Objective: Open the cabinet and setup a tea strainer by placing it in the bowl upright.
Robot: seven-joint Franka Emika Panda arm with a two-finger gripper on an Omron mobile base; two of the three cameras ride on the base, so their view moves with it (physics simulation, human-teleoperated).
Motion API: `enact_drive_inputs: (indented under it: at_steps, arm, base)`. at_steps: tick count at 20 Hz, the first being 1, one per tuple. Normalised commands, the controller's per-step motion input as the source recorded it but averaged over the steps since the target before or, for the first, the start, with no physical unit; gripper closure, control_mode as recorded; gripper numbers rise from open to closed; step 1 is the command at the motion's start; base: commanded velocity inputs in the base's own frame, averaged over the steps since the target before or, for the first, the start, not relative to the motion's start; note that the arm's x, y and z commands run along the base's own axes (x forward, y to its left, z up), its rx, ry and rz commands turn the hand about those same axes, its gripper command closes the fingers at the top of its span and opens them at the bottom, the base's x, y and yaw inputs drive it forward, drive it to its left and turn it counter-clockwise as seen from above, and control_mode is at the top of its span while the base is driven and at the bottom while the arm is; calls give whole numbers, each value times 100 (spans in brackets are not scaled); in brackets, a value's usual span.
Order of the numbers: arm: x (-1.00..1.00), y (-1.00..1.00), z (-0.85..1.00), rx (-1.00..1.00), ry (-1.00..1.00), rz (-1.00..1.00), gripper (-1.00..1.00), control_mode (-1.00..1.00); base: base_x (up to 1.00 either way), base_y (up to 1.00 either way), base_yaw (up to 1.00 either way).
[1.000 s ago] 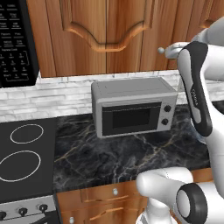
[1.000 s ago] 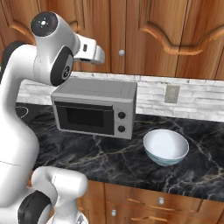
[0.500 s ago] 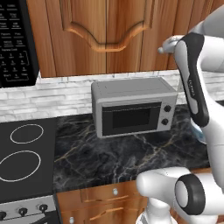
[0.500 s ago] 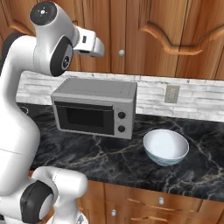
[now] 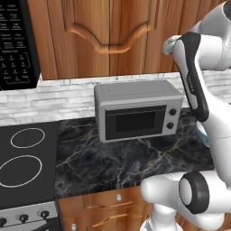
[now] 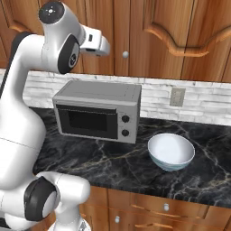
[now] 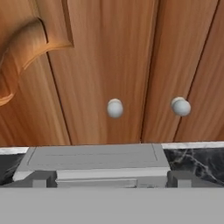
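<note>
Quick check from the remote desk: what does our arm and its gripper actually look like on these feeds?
The arm is glossy white with rounded, bulbous links and dark grey to black joint caps and bands; a black strip runs along one link in the left base view. No cables show. The gripper has two small dark grey blocky finger tips on a white hand.

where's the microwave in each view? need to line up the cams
Left base view: microwave at centre, on the counter, its door facing the camera.
Right base view: microwave left of centre, with the bowl to its lower right.
Hand view: the microwave's grey top runs along the bottom, under the two cabinet knobs.
Shared landmark: the microwave's two round dials.
</note>
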Motion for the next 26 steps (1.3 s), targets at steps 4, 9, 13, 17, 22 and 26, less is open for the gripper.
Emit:
enact_drive_inputs:
  at_steps: [4, 9, 13, 17, 22, 26]
  arm:
    - [51, 0, -1, -2, 0, 0, -100, -100]
    - [51, 0, 0, 0, 0, 0, -100, -100]
    - [49, -3, 0, 0, 0, 0, -100, -100]
    - [38, -2, -4, 0, 0, 0, -100, -100]
    - [33, -2, -10, 0, 2, 0, -100, -100]
    - [29, -9, -12, 0, 3, 0, -100, -100]
  base:
    - [0, 0, 0]
    - [0, 0, 0]
    - [0, 0, 0]
    - [0, 0, 0]
    - [0, 0, 0]
    - [0, 0, 0]
